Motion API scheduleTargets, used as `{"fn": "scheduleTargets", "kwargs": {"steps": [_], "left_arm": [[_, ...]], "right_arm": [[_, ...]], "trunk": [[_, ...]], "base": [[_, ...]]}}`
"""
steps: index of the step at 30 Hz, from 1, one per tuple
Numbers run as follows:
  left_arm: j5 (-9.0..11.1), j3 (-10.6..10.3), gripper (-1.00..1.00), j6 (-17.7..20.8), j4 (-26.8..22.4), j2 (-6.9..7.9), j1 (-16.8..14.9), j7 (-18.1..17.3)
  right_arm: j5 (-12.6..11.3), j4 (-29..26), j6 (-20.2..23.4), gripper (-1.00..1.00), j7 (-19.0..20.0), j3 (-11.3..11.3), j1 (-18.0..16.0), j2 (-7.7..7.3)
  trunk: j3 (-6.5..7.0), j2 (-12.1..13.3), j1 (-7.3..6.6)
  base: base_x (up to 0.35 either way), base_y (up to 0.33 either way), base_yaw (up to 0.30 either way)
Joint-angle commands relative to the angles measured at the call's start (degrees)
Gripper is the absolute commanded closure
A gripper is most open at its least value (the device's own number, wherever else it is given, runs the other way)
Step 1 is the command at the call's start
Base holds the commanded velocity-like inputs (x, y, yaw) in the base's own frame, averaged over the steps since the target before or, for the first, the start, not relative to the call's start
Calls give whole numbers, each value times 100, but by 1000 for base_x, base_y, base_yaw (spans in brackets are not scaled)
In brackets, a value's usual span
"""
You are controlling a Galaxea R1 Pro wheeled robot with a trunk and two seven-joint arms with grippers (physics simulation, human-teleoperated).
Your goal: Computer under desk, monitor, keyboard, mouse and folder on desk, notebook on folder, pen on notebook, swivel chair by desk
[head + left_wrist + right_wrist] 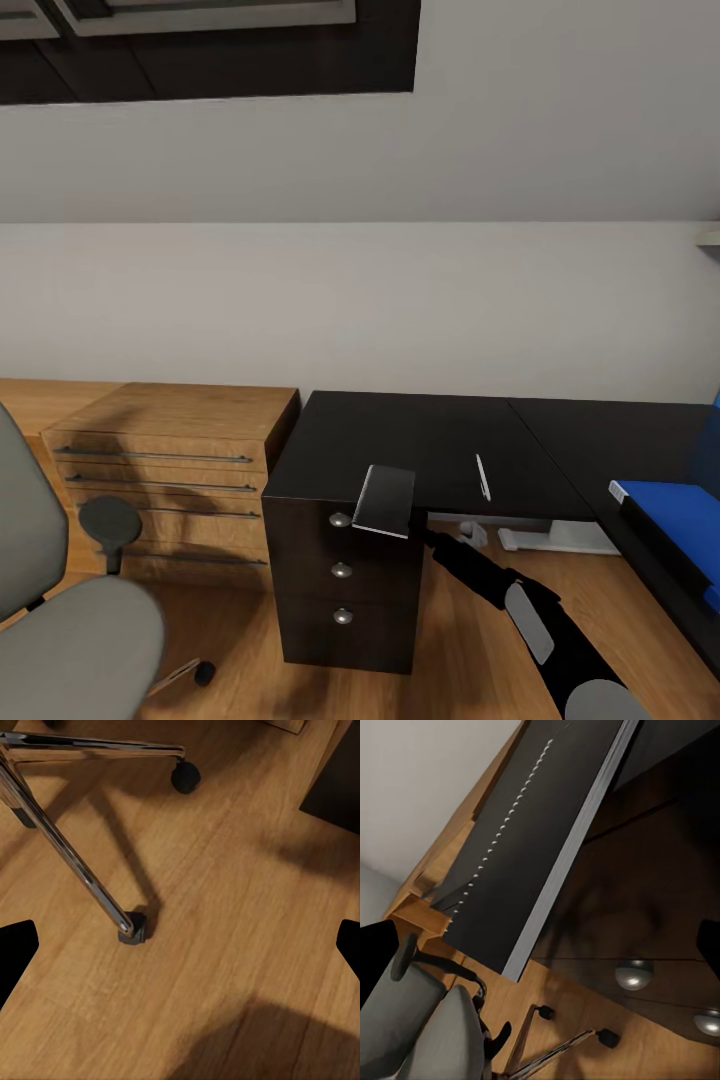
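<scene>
Your right gripper (pixel 408 528) is grasping the notebook (pixel 385 500), holding it tilted just over the front edge of the desk (pixel 420 440), above the drawer unit; in the right wrist view its wire spiral (pixel 502 825) runs along the black cover. One pen (pixel 483 476) lies on the desktop near that front edge, right of the notebook, apart from it. One blue folder (pixel 675 515) sits on the desk's right wing, by its inner edge. Three round silver knobs (pixel 341 570) count down the drawers. The swivel chair (pixel 70 620) stands left, with open wooden floor (pixel 225 945) between it and the desk. Two castors (pixel 133 926) show below your left gripper, whose fingers stand wide apart, released.
</scene>
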Motion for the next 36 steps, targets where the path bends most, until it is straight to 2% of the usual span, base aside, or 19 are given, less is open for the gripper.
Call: {"fn": "scheduleTargets", "kwargs": {"steps": [1, 36], "left_arm": [[-31, 20, -100, -13, 2, -2, -3, 15], [-32, 12, -100, -22, 2, -2, -2, 8]], "right_arm": [[-46, 0, 52, -100, 10, -8, -3, 1], [-55, 1, 51, -100, 9, -3, -4, 3]], "trunk": [[-6, -3, -1], [-6, -3, -1]], "base": [[0, 0, 0], [0, 23, 0]]}}
